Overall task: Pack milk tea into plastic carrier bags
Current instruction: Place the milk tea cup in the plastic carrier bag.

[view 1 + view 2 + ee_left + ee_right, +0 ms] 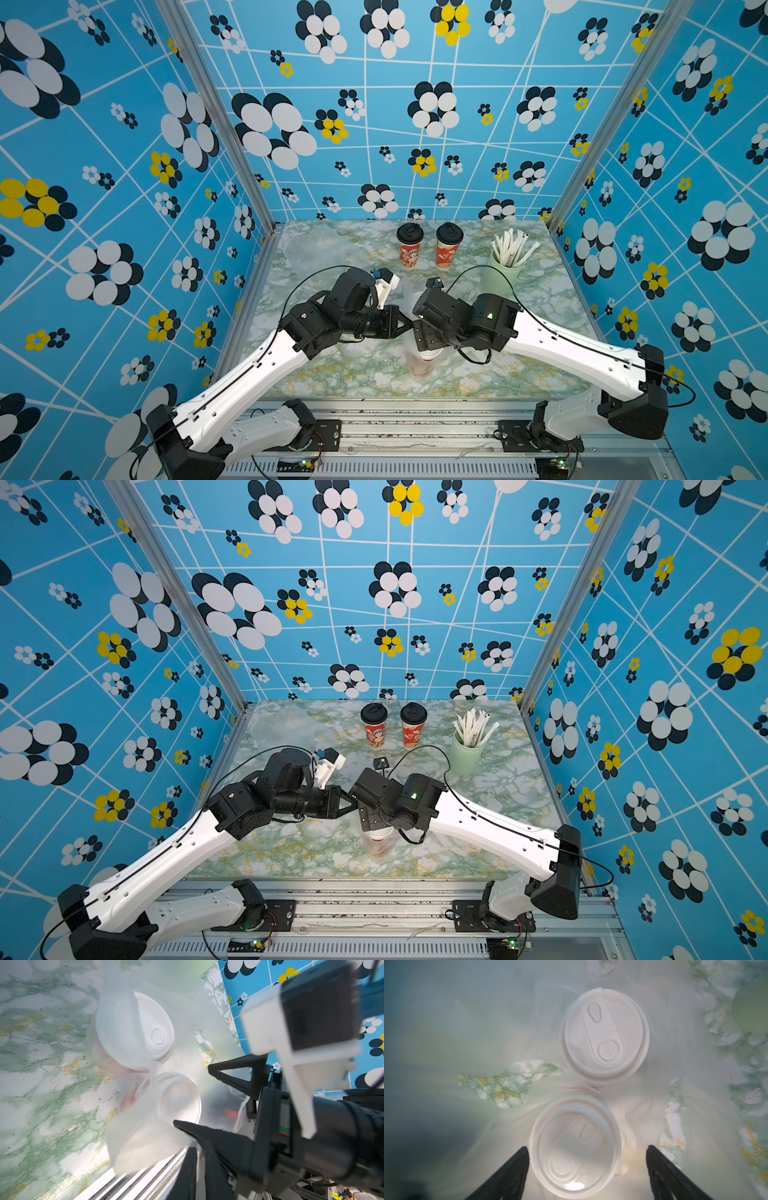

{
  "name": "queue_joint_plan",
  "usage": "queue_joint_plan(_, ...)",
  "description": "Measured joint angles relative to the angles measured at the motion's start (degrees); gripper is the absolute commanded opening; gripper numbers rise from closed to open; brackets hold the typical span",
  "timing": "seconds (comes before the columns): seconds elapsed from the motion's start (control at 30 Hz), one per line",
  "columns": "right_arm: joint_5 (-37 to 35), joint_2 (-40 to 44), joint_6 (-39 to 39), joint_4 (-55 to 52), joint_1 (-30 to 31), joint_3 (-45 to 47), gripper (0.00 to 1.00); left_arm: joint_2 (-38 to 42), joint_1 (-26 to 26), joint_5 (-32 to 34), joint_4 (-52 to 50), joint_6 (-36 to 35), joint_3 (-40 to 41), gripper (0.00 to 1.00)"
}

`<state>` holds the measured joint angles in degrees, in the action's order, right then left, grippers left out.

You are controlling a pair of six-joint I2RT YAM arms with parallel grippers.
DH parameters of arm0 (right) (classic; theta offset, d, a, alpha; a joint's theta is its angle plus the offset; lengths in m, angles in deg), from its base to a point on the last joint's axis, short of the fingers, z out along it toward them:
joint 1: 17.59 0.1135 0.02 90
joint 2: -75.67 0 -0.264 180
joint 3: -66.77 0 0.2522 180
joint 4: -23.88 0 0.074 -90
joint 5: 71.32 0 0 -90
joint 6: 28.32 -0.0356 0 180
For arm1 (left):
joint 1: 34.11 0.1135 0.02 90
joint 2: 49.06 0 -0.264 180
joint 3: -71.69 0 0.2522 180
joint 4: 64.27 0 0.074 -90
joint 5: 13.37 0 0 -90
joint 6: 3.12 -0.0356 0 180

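Two white-lidded milk tea cups stand one behind the other inside a clear plastic carrier bag at the table's front centre; in a top view one cup shows through the film. My right gripper hangs open over them, its fingers wide on either side of the nearer lid. My left gripper reaches in from the left at the bag's upper edge, fingers a narrow slit apart with film at the tips. Two black-lidded cups stand at the back.
A second crumpled clear bag lies at the back left. A pale green cup of white straws stands at the back right. Blue patterned walls close in three sides of the marble table.
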<state>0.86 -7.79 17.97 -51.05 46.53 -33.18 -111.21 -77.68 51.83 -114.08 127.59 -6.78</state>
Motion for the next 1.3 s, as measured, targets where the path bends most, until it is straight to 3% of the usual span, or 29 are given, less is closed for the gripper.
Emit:
queue_joint_plan(0.23,0.70,1.29,2.29,-1.92,-4.00,-8.15,0.85,0.02,0.92,2.60,-3.63,-2.36,-3.85,0.50)
queue_joint_plan(0.33,0.74,2.14,2.89,-3.19,-6.69,-10.47,0.84,-0.35,2.16,3.63,-5.53,-3.56,-5.75,0.55)
queue_joint_plan(0.63,3.58,3.45,6.99,-4.83,-18.49,-10.88,0.79,-6.54,5.01,3.23,-7.67,-7.65,-9.70,0.54)
queue_joint_plan(1.03,12.15,2.67,18.18,-3.72,-44.41,-11.04,0.74,-9.94,7.67,5.31,-10.95,-12.33,-13.42,0.59)
queue_joint_plan(1.3,17.33,-5.79,23.65,-0.02,-58.95,-15.26,0.59,-12.00,8.48,1.62,-9.29,-12.96,-13.42,0.49)
